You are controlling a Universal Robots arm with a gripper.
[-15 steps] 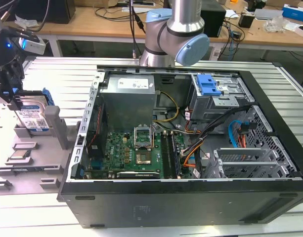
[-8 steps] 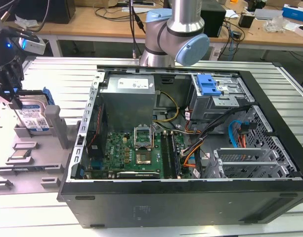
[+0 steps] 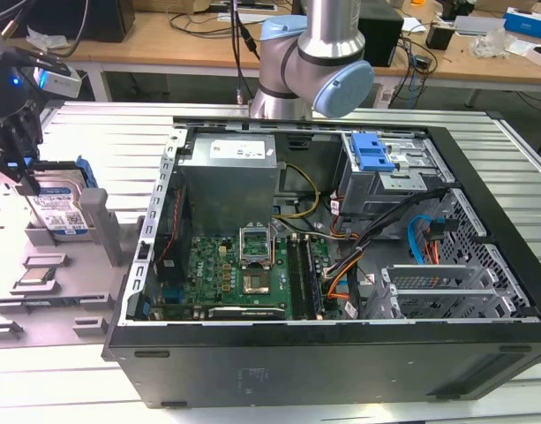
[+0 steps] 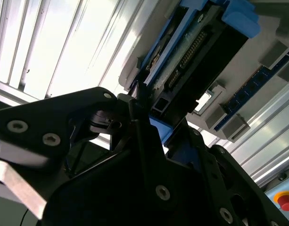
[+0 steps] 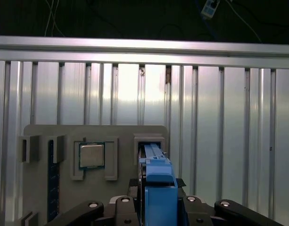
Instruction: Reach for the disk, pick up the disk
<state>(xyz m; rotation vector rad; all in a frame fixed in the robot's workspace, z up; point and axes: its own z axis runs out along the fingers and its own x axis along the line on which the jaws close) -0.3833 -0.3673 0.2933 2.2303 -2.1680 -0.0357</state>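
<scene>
The disk (image 3: 58, 210) stands on edge in a grey holder (image 3: 93, 216) at the exterior view's far left. Its white-and-blue label faces the camera and blue bracket pieces run along its edges. My gripper (image 3: 23, 172) comes down on its top from above. In the first wrist view the disk's blue bracket (image 5: 158, 175) sits between the two black fingers, which lie flush against its sides, so my gripper (image 5: 158, 183) is shut on it. The second wrist view shows the disk's connector end (image 4: 196, 47) with one thin finger (image 4: 136, 106) against its corner.
An open black computer case (image 3: 482, 291) covers the middle and right of the table, with a blue latch (image 3: 373, 152) inside. A square processor chip (image 5: 91, 155) lies in the grey fixture plate (image 3: 49, 305) beside the disk's slot. The arm's base (image 3: 314, 62) stands behind the case.
</scene>
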